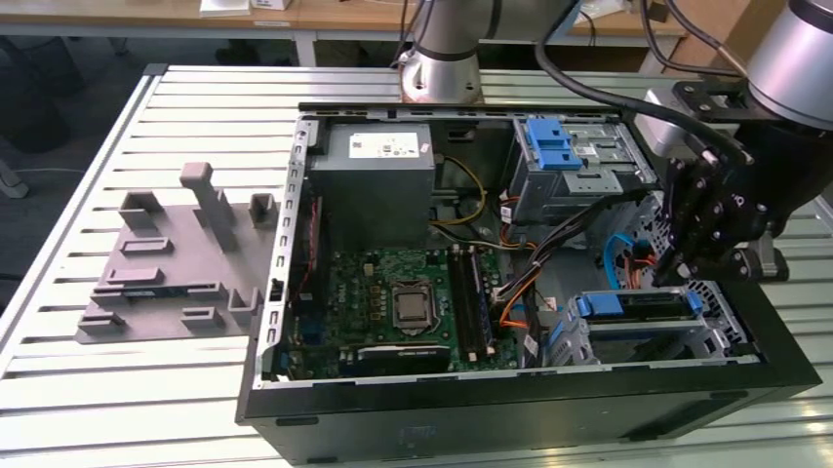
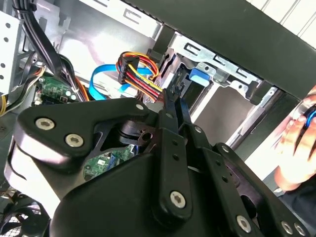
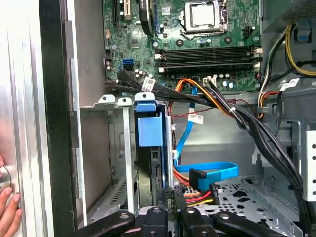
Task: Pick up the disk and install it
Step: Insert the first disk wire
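Note:
The disk [image 1: 638, 305] stands on edge in the grey drive cage [image 1: 723, 336] at the near corner of the open computer case, on the exterior view's right. Its blue plastic end [image 3: 149, 129] shows between the cage walls [image 3: 126, 163] in the first wrist view, and a blue part [image 2: 200, 75] shows in the second wrist view. My black gripper [image 1: 680, 273] hangs just above the cage. Its thin fingers [image 2: 174, 94] lie together, shut, and the gripper [image 3: 169, 197] sits against the disk's side edge. Whether the fingers pinch any part of it is hidden.
A blue flat cable [image 3: 207, 173] and a bundle of coloured wires [image 2: 136, 71] run close beside the fingers. The motherboard [image 1: 390, 302], the grey power-supply box [image 1: 377, 185] and a second cage with a blue latch [image 1: 567, 156] fill the case. A grey fixture plate [image 1: 170, 263] lies outside it. A person's hand [image 3: 6, 207] rests by the case wall.

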